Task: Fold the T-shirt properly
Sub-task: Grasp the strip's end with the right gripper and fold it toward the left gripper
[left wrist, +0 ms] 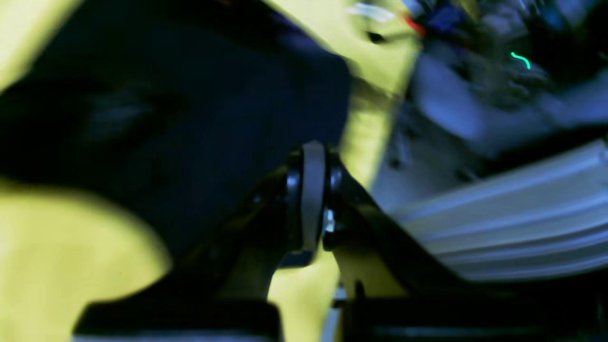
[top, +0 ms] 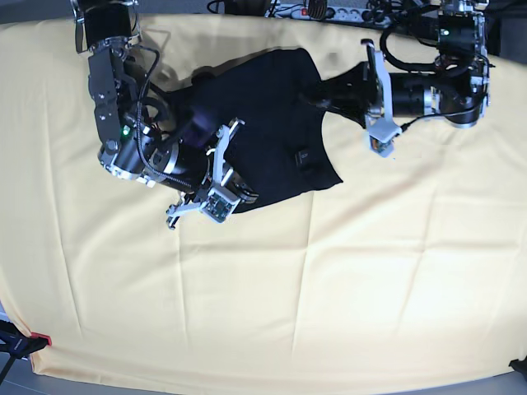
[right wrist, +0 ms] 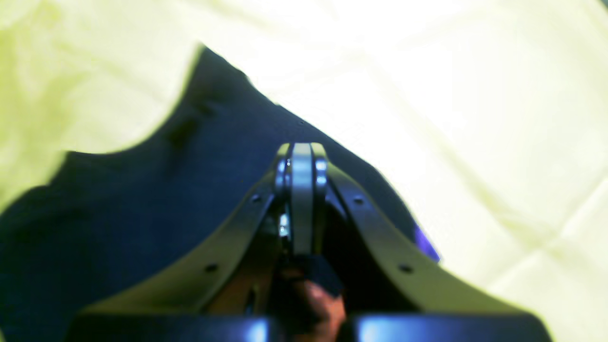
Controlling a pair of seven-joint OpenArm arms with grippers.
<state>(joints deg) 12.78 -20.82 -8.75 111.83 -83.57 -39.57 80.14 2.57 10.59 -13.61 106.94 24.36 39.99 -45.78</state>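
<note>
Look at your right pincer (right wrist: 302, 156) first: in the right wrist view its two fingers are pressed together with no gap showing, hanging over the dark cloth of the T-shirt (right wrist: 142, 199), and a small dark scrap shows low between the finger bases, though the blur will not let you tell whether cloth is truly pinched at the tips. In the base view that pincer (top: 240, 196) sits at the lower left edge of the T-shirt (top: 263, 123), left of the frame's middle. Your left pincer (left wrist: 313, 156) also has its fingers together in the left wrist view, with the shirt (left wrist: 213, 118) filling the upper left behind it; the frame is too smeared to tell whether it grips the fabric. In the base view the left pincer (top: 317, 100) reaches in from the upper right and meets the shirt's right edge. The T-shirt lies bunched in the upper middle of the base view on the pale yellow cloth (top: 329, 288) that covers the counter, with some purple and red print showing. Its long axis runs from the upper left down toward the lower right, ending in a pointed corner at the lower right.
</note>
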